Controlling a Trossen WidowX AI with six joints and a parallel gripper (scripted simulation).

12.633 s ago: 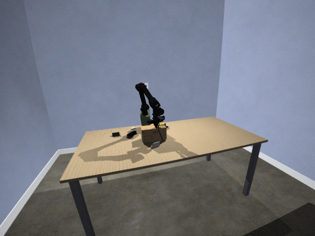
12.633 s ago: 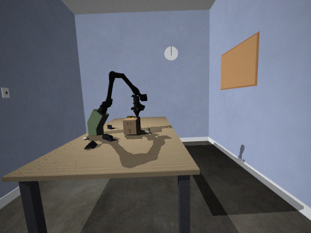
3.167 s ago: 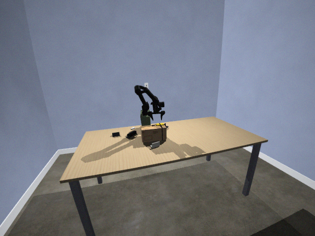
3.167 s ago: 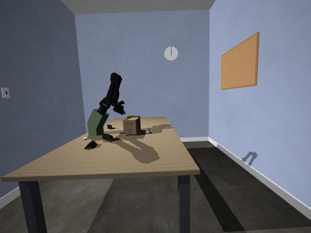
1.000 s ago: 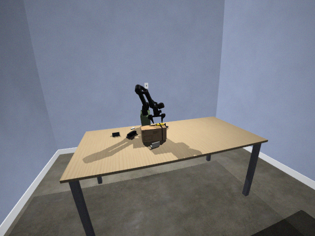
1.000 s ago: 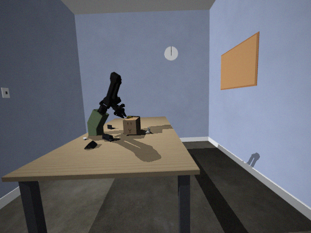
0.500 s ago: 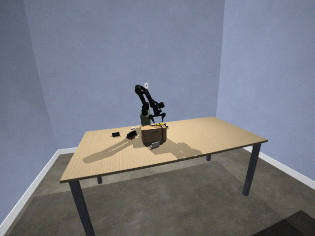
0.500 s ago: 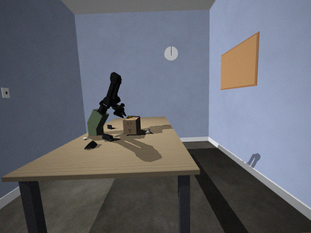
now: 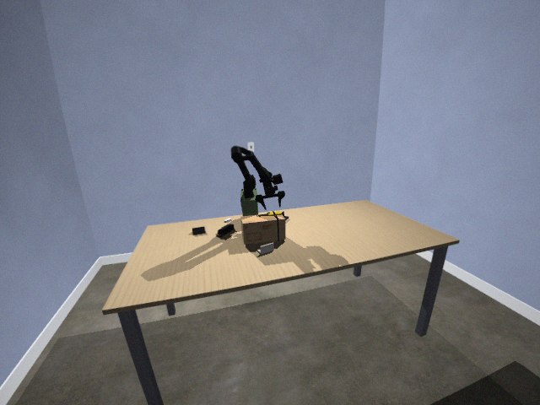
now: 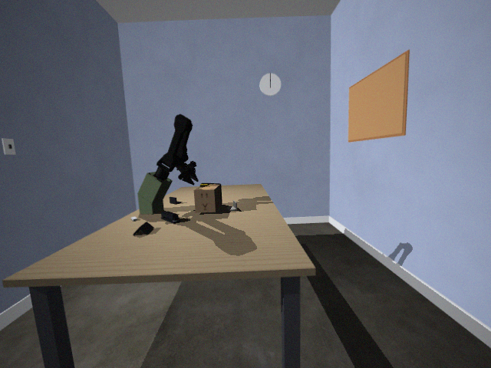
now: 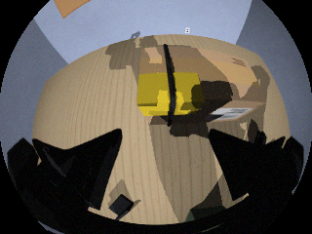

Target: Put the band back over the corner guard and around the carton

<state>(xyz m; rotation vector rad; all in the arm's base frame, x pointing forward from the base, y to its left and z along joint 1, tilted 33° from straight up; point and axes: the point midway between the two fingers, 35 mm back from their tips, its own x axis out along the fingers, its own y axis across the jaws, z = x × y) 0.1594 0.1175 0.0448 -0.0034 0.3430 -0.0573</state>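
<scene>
A brown carton (image 9: 260, 230) (image 10: 208, 198) stands on the table (image 9: 370, 235) (image 10: 245, 261) in front of the arm's green base (image 9: 249, 205) (image 10: 151, 195). A yellow corner guard (image 9: 271, 213) (image 10: 205, 184) (image 11: 154, 94) lies on the carton's top edge nearest the arm. A thin black band (image 9: 277, 229) (image 11: 170, 85) runs round the carton and, in the wrist view, crosses the guard near its middle with a slight slant. My gripper (image 9: 271, 202) (image 10: 191, 176) (image 11: 168, 134) is open and empty. It hangs a little above the carton's guard edge, on the arm's side, touching nothing.
A small grey metal piece (image 9: 265, 248) (image 10: 235, 205) lies by the carton. Two black objects (image 9: 198, 230) (image 9: 225, 230) and a small white piece (image 9: 229, 219) lie left of the carton; in the exterior view they are the black wedge (image 10: 143, 228), the black item (image 10: 170, 216) and the white piece (image 10: 133, 218).
</scene>
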